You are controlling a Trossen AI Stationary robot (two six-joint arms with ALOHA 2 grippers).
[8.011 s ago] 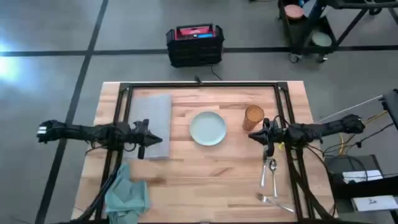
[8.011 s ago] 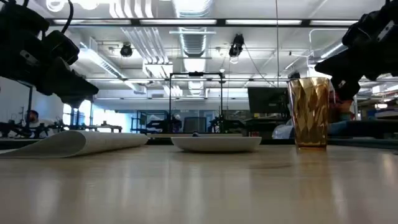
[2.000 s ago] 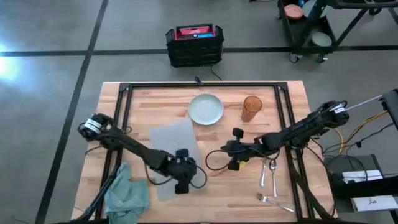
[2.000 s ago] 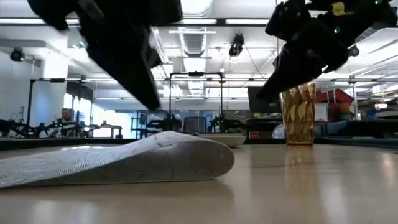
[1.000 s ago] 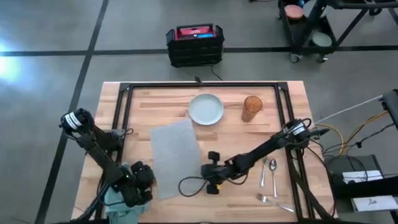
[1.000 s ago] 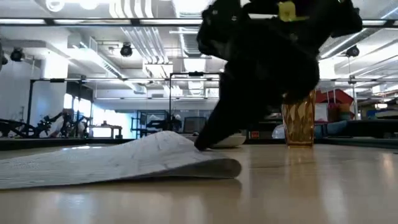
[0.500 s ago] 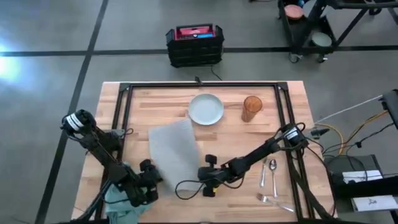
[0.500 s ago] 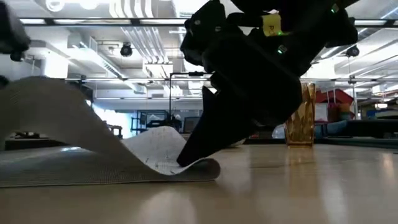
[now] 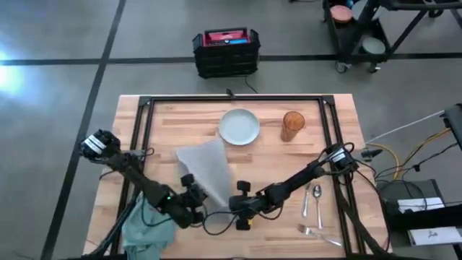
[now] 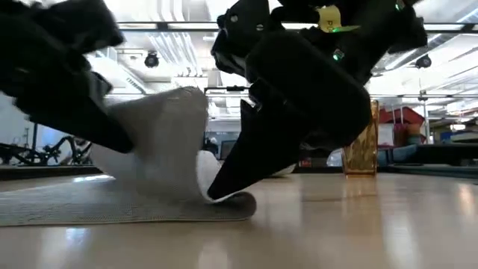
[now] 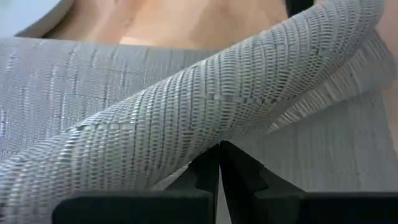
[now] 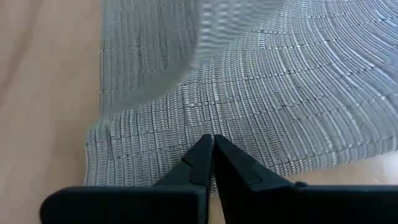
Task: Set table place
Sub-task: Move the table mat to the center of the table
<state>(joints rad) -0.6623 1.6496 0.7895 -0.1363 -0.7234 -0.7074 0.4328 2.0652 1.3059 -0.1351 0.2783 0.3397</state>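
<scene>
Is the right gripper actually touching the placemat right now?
Touching. In the right wrist view the right gripper has its fingertips closed together on the near edge of the grey placemat, with woven cloth pinched at the tips; the low view shows that edge lifted.

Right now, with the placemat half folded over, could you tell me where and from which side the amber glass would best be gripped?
Grip the amber glass around its mid-wall, coming in level from the right arm's side. It stands upright, apart from the plate, with bare table on that side. Its mouth is open upward, so a side grip looks steadier than pinching the rim. Both arms are busy at the placemat.
</scene>
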